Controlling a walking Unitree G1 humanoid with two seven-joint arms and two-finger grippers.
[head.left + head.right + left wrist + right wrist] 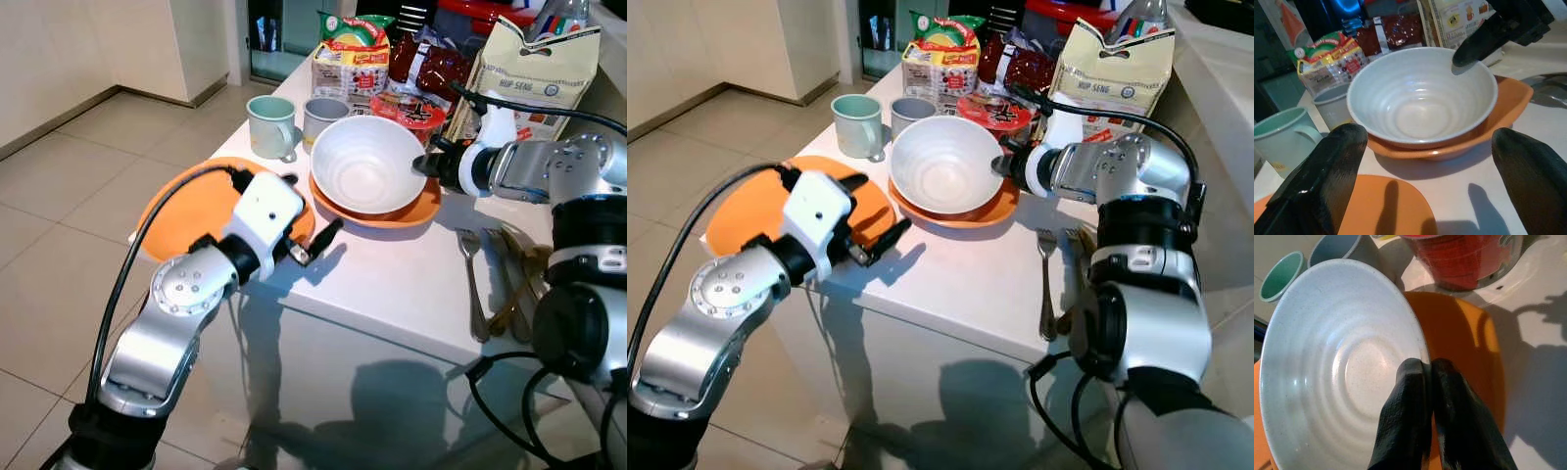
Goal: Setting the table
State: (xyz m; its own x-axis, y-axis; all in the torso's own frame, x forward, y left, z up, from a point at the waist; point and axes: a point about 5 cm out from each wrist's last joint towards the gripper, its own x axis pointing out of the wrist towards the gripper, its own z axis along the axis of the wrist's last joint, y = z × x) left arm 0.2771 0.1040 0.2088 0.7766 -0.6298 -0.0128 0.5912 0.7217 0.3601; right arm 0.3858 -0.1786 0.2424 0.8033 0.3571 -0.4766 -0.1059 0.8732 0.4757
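A white ribbed bowl [364, 166] rests in a shallow orange plate [411, 213] at the middle of the white table, tipped a little toward me. My right gripper [421, 164] is shut on the bowl's right rim, one finger inside and one outside, as the right wrist view shows with its fingers [1410, 421] on the rim. A second orange plate [186, 211] lies at the table's left front corner. My left gripper [312, 204] hovers open over that plate's right edge and points at the bowl [1420, 98], holding nothing.
A green mug [269, 125] and a grey mug [323, 117] stand behind the left plate. A red noodle cup [409, 110], snack packets and a paper bag [539, 69] crowd the back. A fork [472, 284] and spoons [519, 279] lie at the right front.
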